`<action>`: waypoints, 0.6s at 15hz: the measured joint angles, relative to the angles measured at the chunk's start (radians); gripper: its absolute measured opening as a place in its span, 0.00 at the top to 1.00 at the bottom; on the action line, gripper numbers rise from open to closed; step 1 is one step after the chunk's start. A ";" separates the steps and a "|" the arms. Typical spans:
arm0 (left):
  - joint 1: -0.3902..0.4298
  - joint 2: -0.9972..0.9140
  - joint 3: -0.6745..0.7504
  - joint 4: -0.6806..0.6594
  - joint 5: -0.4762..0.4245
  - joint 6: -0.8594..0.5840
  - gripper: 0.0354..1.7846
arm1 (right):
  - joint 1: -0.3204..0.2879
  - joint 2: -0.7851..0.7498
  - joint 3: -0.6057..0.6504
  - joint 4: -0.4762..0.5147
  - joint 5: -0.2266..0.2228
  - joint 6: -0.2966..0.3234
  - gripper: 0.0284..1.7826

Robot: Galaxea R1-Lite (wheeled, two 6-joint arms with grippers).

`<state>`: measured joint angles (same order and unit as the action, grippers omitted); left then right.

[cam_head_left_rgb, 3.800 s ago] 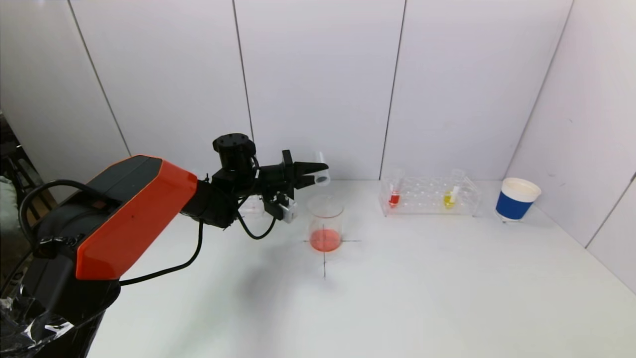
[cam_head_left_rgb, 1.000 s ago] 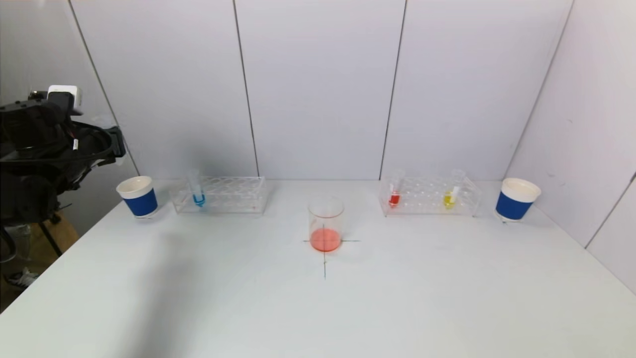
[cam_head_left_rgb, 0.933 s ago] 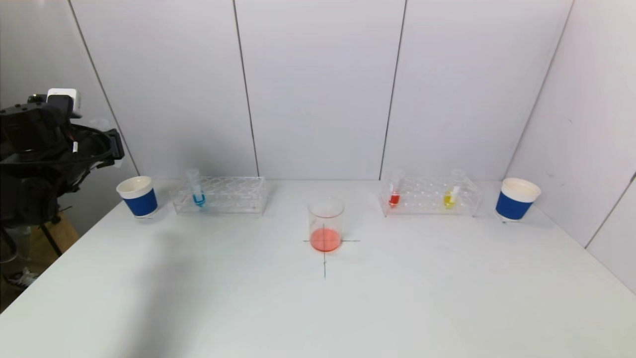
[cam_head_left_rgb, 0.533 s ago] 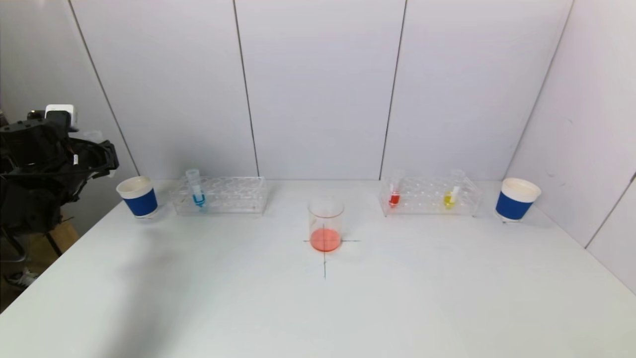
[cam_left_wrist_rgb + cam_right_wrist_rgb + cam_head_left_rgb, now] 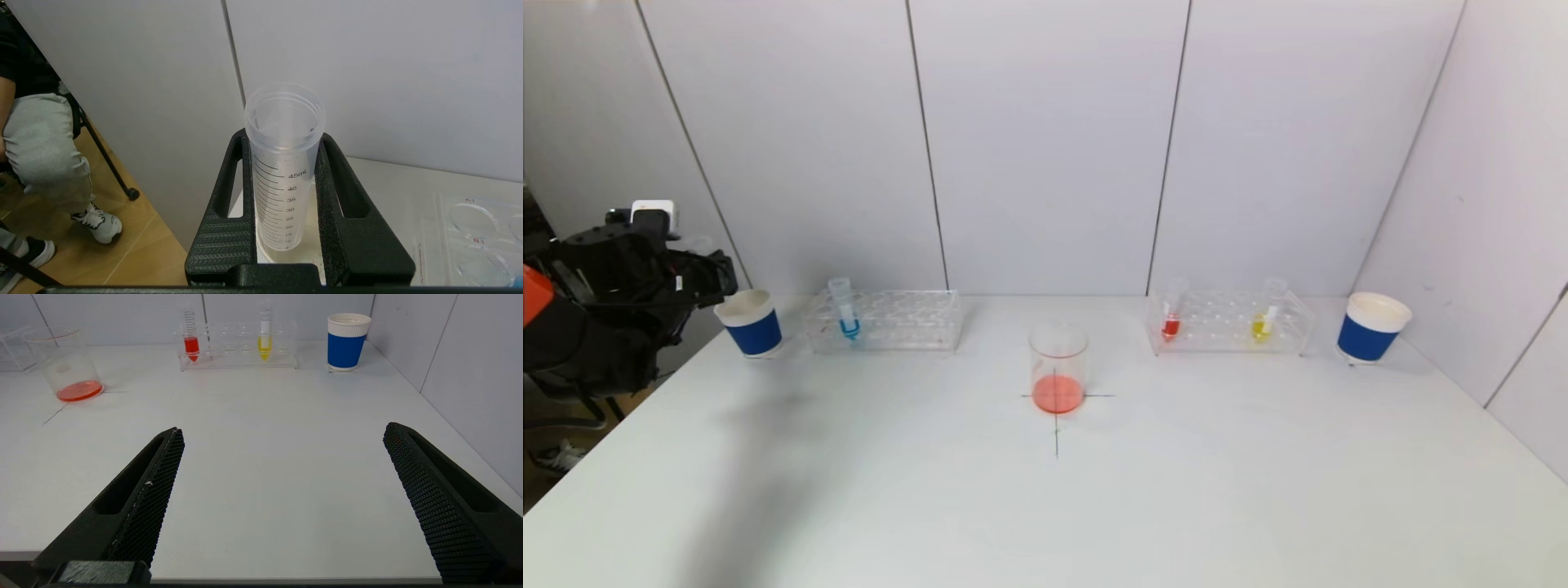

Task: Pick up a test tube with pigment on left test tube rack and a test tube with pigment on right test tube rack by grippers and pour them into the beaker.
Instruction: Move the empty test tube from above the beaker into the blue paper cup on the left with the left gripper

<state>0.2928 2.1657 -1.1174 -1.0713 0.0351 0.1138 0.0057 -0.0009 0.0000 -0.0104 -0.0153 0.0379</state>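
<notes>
Left gripper [image 5: 282, 141] clamps an empty test tube [image 5: 284, 163] upright above the left paper cup [image 5: 749, 322]

The two black fingers [image 5: 229, 204] press on both sides of the clear graduated tube, whose open mouth faces up and holds no pigment; this gripper hangs at the table's far left edge, beside the left test tube rack [image 5: 886, 320], where one tube with blue pigment [image 5: 847, 310] stands. The right gripper [image 5: 282, 437] waits well above the near right part of the table [image 5: 261, 457], fingers spread wide with nothing between them. The beaker [image 5: 1058, 367], with red liquid at its bottom, sits on the cross mark at the centre. The right test tube rack [image 5: 1229, 322] carries a red tube [image 5: 1171, 314] and a yellow tube [image 5: 1266, 314], with the right paper cup [image 5: 1372, 327] just beyond
</notes>
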 joint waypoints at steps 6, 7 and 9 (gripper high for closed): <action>-0.010 0.086 -0.044 -0.013 0.001 -0.001 0.77 | 0.000 0.000 0.000 0.000 0.000 0.000 0.01; -0.012 0.093 -0.044 -0.014 0.001 -0.001 0.77 | 0.000 0.000 0.000 0.000 0.000 0.000 0.01; -0.016 0.104 -0.043 -0.015 0.001 -0.001 0.77 | 0.000 0.000 0.000 0.000 0.000 0.000 0.01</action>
<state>0.2770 2.2702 -1.1602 -1.0866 0.0360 0.1130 0.0057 -0.0009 0.0000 -0.0104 -0.0149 0.0383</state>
